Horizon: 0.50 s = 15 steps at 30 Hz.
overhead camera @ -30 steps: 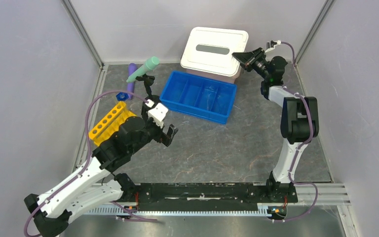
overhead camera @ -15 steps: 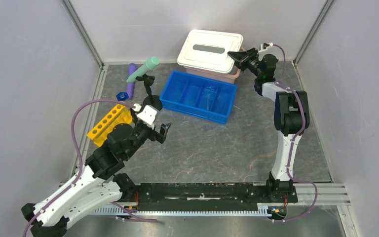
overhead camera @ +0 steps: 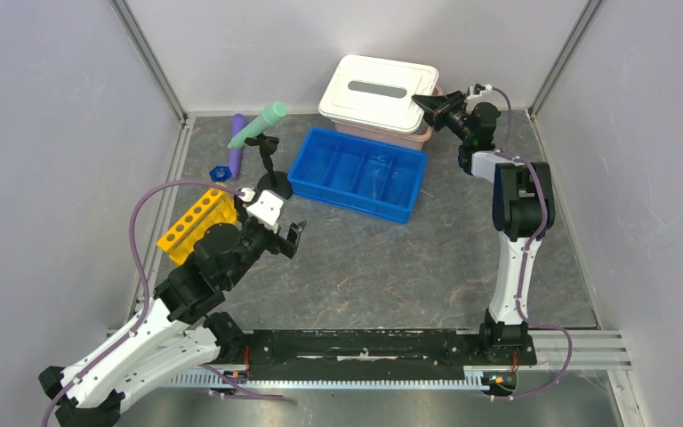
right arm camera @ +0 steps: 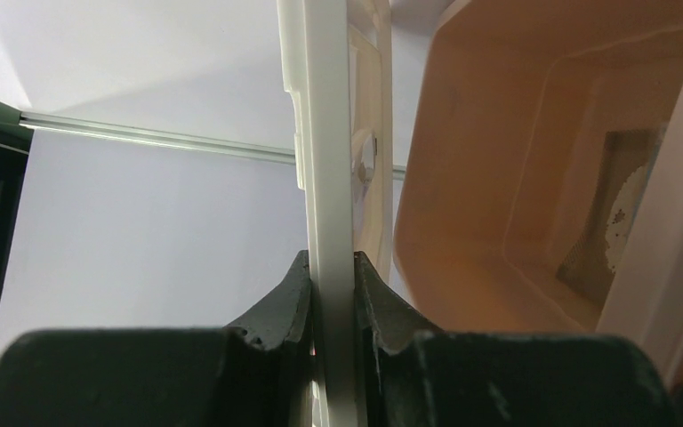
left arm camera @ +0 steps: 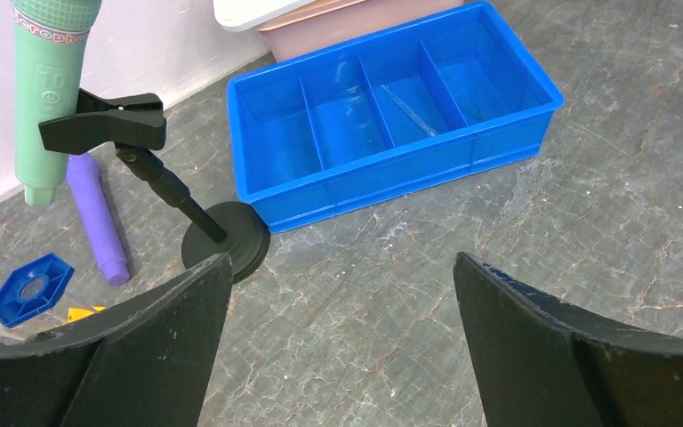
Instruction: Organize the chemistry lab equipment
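Chemistry lab equipment sits grouped at the left rear of the counter (overhead camera: 391, 267), and neither arm holds any of it. The left jaws gape wide with nothing between them, poised above bare counter just in front of the black clamp stand (left arm camera: 222, 245). The right jaws are pinched shut on the edge of the white lid (right arm camera: 329, 178). At that side the lid stands off the rim of the pink bin (right arm camera: 516, 178), so the bin's inside shows in the right wrist view.

The stand's round base rests on the counter just beside the left end of the blue divided tray (left arm camera: 391, 116). Its clip grips the mint-green tube (left arm camera: 49, 98), which is held up off the counter. In the overhead view that tube is tilted, its far end pointing up and to the right. The purple tube (left arm camera: 98, 218) lies flat on the counter behind the stand, close to the back wall. The tiny blue hexagonal base sits near the purple tube's nearer end. The yellow holed tube rack (overhead camera: 197, 222) is close to the left wall, its right side partly hidden by the left arm. A thin rod (left arm camera: 405, 96) lies slantwise in one of the tray's two middle compartments. The pink bin stands behind the tray at the back of the counter.
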Each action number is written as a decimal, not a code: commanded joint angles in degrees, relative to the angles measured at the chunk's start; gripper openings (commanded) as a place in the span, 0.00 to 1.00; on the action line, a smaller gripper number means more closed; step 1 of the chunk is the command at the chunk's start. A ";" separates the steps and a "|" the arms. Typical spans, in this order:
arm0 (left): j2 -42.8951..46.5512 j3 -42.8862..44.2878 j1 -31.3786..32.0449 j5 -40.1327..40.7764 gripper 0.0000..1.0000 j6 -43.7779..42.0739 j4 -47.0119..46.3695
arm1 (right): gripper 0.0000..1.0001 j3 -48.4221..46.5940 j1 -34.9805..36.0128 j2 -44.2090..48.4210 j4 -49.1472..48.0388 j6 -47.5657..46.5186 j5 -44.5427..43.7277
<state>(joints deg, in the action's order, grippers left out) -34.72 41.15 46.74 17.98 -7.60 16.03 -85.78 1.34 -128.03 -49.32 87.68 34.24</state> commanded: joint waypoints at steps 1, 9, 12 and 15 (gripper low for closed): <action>0.18 -0.30 0.10 1.27 1.00 -2.35 -2.80 | 0.03 0.01 -0.99 0.73 -4.03 2.00 -3.31; -0.54 0.20 0.10 1.46 1.00 -2.89 -3.06 | 0.07 -2.64 -3.45 -1.30 -3.52 2.44 -1.36; -0.60 -0.09 0.09 1.36 1.00 -3.01 -3.60 | 0.07 -2.74 -3.71 -1.97 -4.81 4.02 -1.18; -0.84 0.17 0.10 1.28 1.00 -3.09 -3.51 | 0.07 -1.67 -4.32 -1.17 -4.20 3.11 -1.78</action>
<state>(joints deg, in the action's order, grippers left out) -35.31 40.93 46.74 18.06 -8.47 15.68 -86.04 -1.72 -129.56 -50.24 90.67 35.97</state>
